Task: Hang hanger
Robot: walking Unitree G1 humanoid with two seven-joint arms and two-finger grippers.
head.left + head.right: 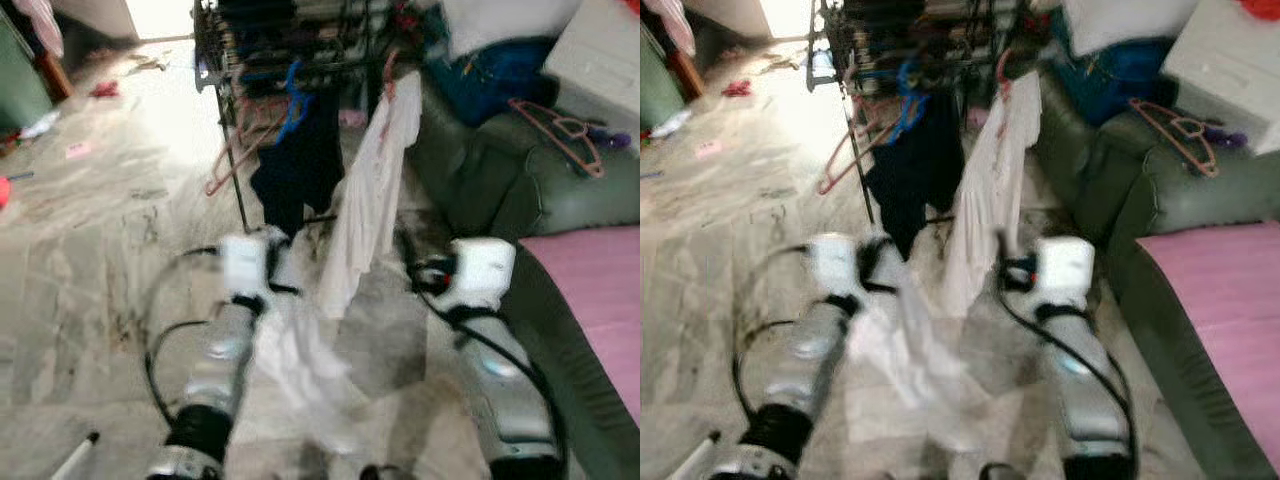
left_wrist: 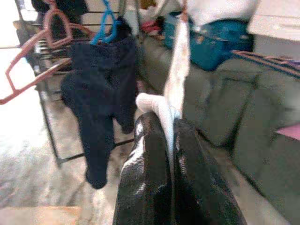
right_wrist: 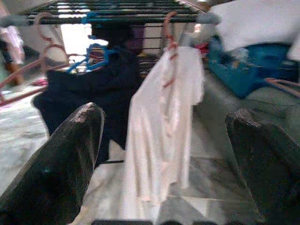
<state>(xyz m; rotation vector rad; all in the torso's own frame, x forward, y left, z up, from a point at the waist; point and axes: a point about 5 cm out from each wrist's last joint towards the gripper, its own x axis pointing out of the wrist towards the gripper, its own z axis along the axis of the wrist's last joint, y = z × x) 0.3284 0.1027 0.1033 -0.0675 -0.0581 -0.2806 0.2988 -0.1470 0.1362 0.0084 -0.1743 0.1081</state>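
White, limp and feather-light, the shirt (image 3: 161, 126) drooped from its pink hanger (image 3: 168, 28) already hooked on the drying rack (image 3: 117, 18), another white cloth pinched tight in the left gripper (image 2: 171, 136). Probably best taken by the stiff hook, not the slippery cloth. Spread wide and empty, the right gripper (image 3: 164, 140); sofa (image 1: 500, 170) crowding one side, dark garment (image 1: 300, 165) the other.
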